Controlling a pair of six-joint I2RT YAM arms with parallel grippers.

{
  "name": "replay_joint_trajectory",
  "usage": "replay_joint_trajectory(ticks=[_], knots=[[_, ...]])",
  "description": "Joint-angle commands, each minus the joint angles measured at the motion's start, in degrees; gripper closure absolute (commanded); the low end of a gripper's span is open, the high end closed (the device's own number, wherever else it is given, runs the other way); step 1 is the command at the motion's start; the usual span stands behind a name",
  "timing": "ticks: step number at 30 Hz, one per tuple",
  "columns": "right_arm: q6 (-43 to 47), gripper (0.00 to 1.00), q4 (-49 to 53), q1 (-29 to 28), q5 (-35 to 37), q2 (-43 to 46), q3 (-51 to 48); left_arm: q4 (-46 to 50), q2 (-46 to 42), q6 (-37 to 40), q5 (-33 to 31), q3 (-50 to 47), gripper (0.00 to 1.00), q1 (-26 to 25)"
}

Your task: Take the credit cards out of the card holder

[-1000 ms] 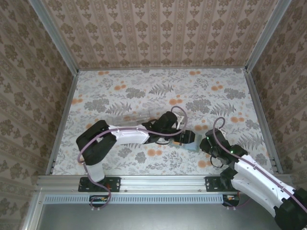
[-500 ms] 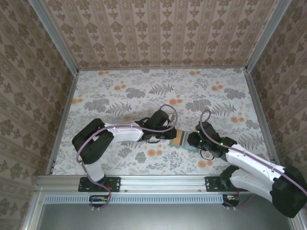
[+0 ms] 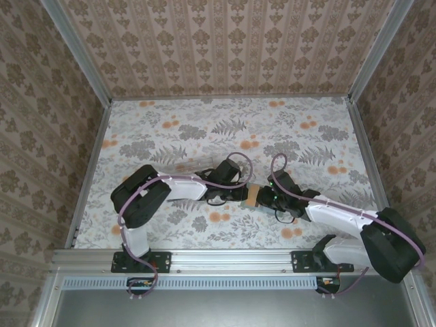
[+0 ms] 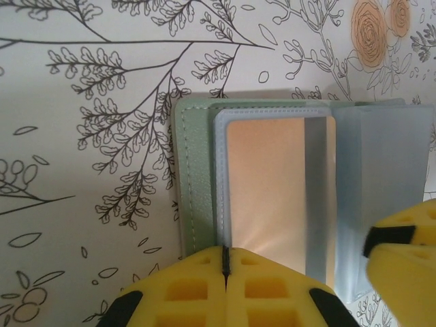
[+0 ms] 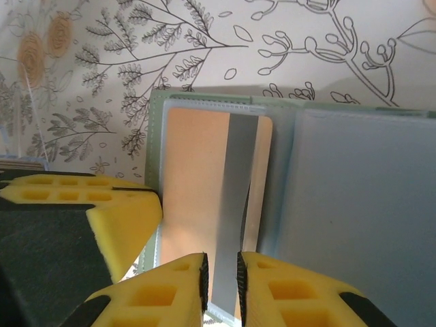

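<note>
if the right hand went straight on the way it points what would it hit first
The tan-orange plastic card with the grey stripe, lying in the open grey-green card holder. The right hand has its tips at the card's near edge; whether they touch is unclear.

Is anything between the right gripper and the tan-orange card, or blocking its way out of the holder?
Nothing visible: the right gripper, fingers close together, sits at the striped edge of the tan-orange card, which lies pocketed in the open card holder. The shut left gripper rests at the holder's edge, not across the card.
</note>
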State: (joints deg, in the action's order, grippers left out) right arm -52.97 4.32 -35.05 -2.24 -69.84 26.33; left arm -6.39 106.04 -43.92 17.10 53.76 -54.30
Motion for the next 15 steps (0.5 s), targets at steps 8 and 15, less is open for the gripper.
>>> replay_joint_trajectory(ticks=[8, 15], knots=[[-3.70, 0.81, -1.67, 0.74, 0.05, -0.77, -1.04, 2.30, 2.06, -0.41, -1.24, 0.39, 0.95, -0.83], [-4.11, 0.84, -0.10, 1.82, 0.25, 0.28, -2.29, 2.48, 2.17, -0.54, -1.28, 0.63, 0.95, -0.96]])
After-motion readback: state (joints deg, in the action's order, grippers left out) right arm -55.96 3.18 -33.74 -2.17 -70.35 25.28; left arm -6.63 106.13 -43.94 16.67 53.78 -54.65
